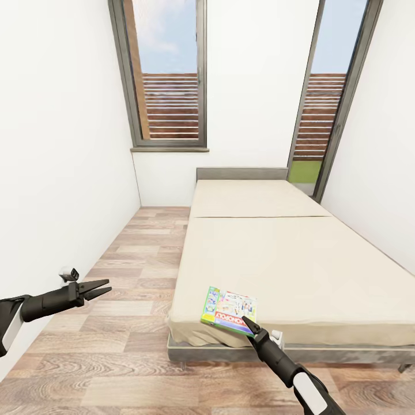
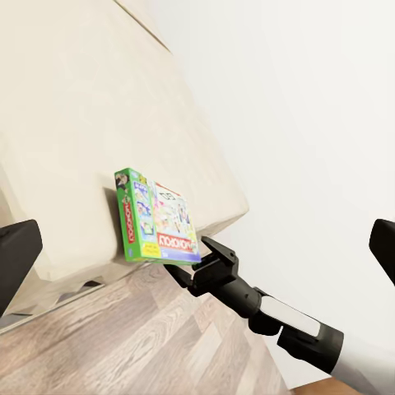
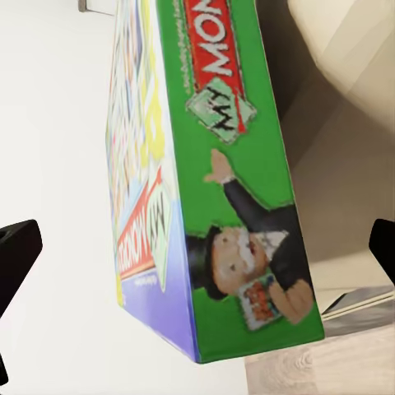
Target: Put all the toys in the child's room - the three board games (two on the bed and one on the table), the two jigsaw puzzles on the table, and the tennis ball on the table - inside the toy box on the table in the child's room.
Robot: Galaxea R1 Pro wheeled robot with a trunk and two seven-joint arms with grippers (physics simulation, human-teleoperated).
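Open floor (image 1: 115, 346) beside bed (image 1: 288, 259)

One board game (image 1: 229, 311), one bed (image 1: 288, 253), two windows (image 1: 167, 75).

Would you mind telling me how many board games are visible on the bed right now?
1. A single board game lies at the near corner of the bed, overhanging its edge, with the right pincer at its near side. The rest of the mattress looks bare.
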